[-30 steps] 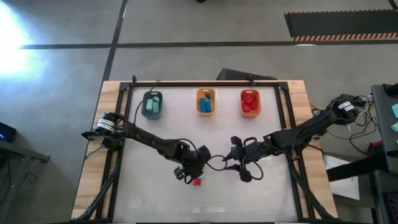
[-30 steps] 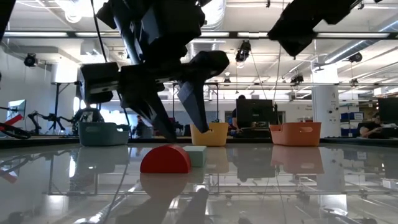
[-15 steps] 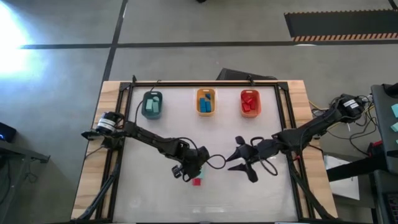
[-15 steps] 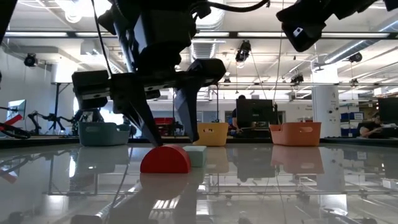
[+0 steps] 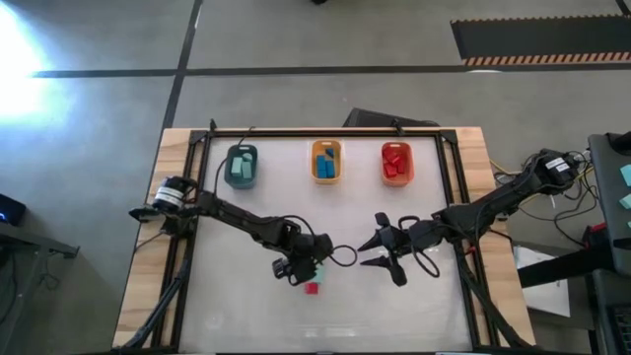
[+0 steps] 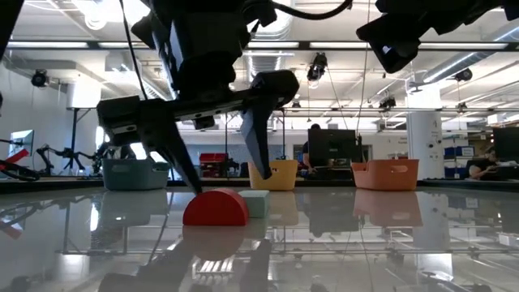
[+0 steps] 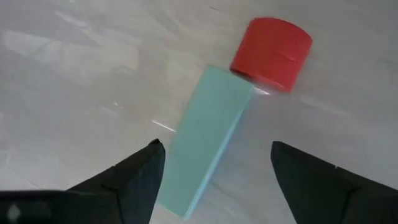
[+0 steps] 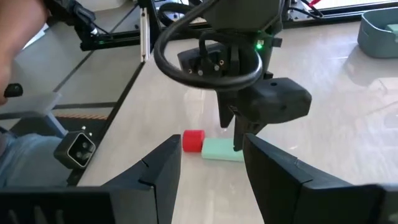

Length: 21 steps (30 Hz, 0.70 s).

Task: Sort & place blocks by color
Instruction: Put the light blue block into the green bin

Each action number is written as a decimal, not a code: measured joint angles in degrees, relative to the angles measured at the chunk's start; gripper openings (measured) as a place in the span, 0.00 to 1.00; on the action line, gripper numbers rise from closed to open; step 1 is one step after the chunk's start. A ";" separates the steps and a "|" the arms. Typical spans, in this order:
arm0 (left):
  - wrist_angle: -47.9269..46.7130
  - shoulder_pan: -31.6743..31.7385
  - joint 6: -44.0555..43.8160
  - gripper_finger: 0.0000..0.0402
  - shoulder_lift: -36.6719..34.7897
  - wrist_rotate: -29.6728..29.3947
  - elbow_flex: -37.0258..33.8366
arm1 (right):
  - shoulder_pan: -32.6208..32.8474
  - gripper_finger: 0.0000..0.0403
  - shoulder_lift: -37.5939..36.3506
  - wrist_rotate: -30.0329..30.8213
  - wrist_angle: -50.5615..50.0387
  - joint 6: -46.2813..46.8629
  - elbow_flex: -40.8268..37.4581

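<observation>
Mint-teal bar [image 7: 205, 140] lies flat on the table [image 5: 394, 306] at about six o'clock from the trays, its far end touching the red half-round block [image 7: 272, 45]. My left gripper [image 7: 214, 177] hangs over it, jaws spread either side. I'd judge a crooked closure could shove the bar or nudge the red one. The right gripper [image 8: 211, 171] waits at three o'clock, jaws parted, holding nothing.

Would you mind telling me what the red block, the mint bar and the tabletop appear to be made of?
Red block: likely painted wood or plastic, matte, with faint scuffs. Mint bar: the same kind of opaque matte solid with crisp edges. Tabletop: glossy, probably acrylic or glass, since it mirrors the blocks and ceiling lights.
</observation>
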 joint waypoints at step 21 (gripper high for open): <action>10.29 2.63 -1.26 0.65 5.18 9.65 0.20 | 0.15 0.40 0.15 -0.26 1.19 3.47 -0.26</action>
